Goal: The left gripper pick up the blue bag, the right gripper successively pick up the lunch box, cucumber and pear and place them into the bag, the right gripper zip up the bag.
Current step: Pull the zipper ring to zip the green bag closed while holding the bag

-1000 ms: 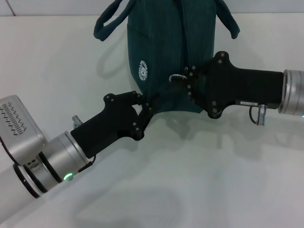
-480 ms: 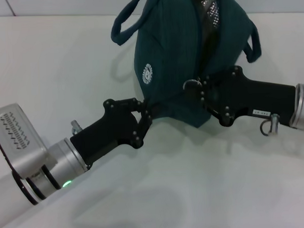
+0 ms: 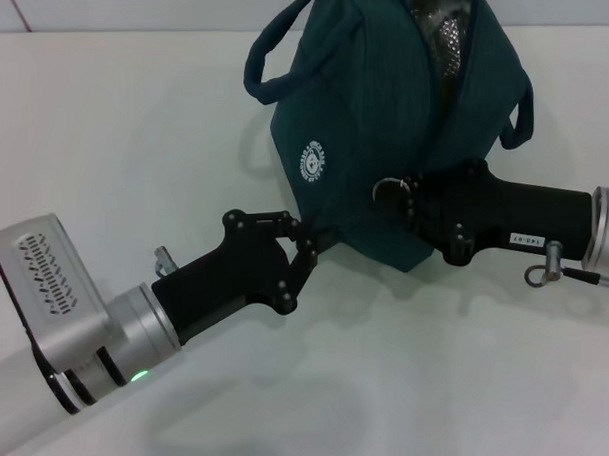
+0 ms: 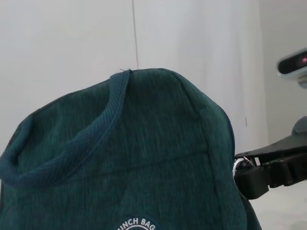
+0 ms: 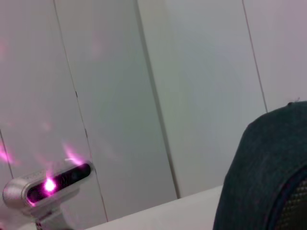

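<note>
Blue bag [image 3: 381, 115] at far edge of white table [image 3: 133, 174], soft fabric, sagging, mouth partly open. Left gripper [image 3: 310, 250] clenched on bag's near lower corner. Right gripper [image 3: 409, 199] at zipper end; finger state cannot tell. Cloth likely slides and bunches; best held by seam or zipper ring.

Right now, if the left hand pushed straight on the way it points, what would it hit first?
The bag. The left hand already sits at the bag's lower edge, pointing up and rightward into the fabric. Past that corner, the right hand seems next in line, though depth is unclear.
</note>
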